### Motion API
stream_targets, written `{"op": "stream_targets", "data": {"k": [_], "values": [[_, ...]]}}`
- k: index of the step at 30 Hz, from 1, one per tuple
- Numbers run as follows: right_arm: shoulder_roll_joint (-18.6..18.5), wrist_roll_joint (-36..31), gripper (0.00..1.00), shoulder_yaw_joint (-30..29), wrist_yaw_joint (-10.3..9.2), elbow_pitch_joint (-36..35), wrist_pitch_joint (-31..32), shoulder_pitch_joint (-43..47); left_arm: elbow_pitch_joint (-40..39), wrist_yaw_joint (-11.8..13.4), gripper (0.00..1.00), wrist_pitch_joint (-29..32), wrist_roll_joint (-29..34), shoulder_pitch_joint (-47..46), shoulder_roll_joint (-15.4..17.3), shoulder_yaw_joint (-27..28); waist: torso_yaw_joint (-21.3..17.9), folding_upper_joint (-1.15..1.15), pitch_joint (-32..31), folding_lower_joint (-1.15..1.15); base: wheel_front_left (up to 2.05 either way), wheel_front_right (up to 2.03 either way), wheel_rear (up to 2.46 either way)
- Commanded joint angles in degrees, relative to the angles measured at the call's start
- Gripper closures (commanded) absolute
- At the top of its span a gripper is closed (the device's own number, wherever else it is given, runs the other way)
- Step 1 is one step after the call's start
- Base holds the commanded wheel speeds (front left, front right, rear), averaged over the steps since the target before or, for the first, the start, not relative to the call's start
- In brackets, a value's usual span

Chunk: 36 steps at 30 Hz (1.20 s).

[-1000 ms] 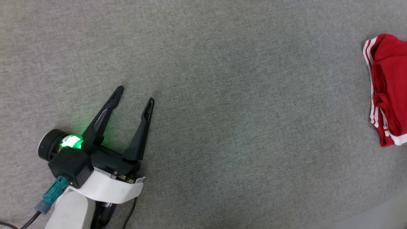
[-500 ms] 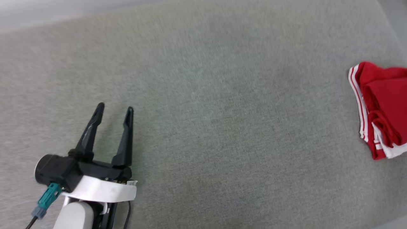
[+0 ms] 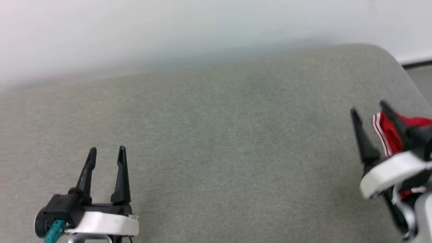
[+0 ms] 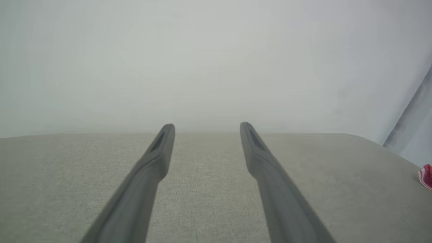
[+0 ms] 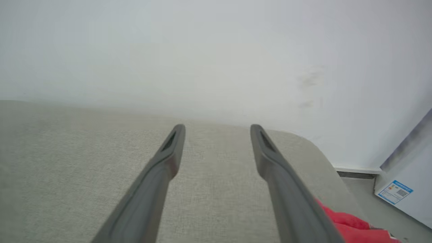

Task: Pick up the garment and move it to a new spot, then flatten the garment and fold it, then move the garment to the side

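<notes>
Head view: my left gripper point(image 3: 107, 149) sits low left, fingers apart and empty, over the grey cushion point(image 3: 236, 135). My right gripper point(image 3: 368, 107) is at the right edge, fingers apart, empty, partly hiding the red garment point(image 3: 391, 135) folded at the cushion's right end. Left wrist view: a red corner of it, far right. Right wrist view: garment low right beside one finger; a label point(image 5: 395, 191) past the cushion's corner.

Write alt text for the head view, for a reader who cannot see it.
A red garment with white stripes lies at the right edge of a grey fabric surface, partly behind the open right gripper. The open left gripper is at lower left.
</notes>
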Motion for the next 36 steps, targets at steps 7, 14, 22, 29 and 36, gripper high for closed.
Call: {"op": "stream_targets", "data": {"k": [7, 14, 22, 29, 36], "values": [[7.9, 1.4, 0.0, -1.1, -0.04, -4.1, -6.3, 9.9, 1.9, -0.2, 0.0, -0.1, 1.2, 2.9, -1.8, 0.4, 4.5, 0.0, -4.4, 0.01, 0.0, 0.0, 0.0], [11.8, 2.3, 0.0, -1.8, -0.04, -4.1, -11.3, 15.4, 2.7, -0.3, 0.0, -0.1, 0.8, 4.6, -2.6, 1.8, 6.7, 0.0, -6.1, 0.01, 0.0, 0.0, 0.0], [13.0, 2.1, 0.0, -1.2, -0.04, -1.0, -13.7, 16.5, 1.8, -0.7, 0.0, -0.1, 0.1, 5.7, -2.8, 1.5, 7.7, 0.0, -6.8, 0.01, 0.0, 0.0, 0.0], [13.3, 1.9, 0.0, -0.9, -0.04, 0.4, -14.8, 16.0, 1.2, 0.3, 0.0, -0.1, -0.3, 5.7, -2.8, 2.0, 7.5, 0.0, -6.7, 0.01, 0.0, 0.0, 0.0], [13.4, 2.8, 0.0, -0.8, -0.04, 1.0, -15.8, 15.3, 1.7, 0.7, 0.0, -0.1, -0.8, 5.9, -2.8, 2.0, 7.0, 0.0, -6.9, 0.01, 0.0, 0.0, 0.0]]}}
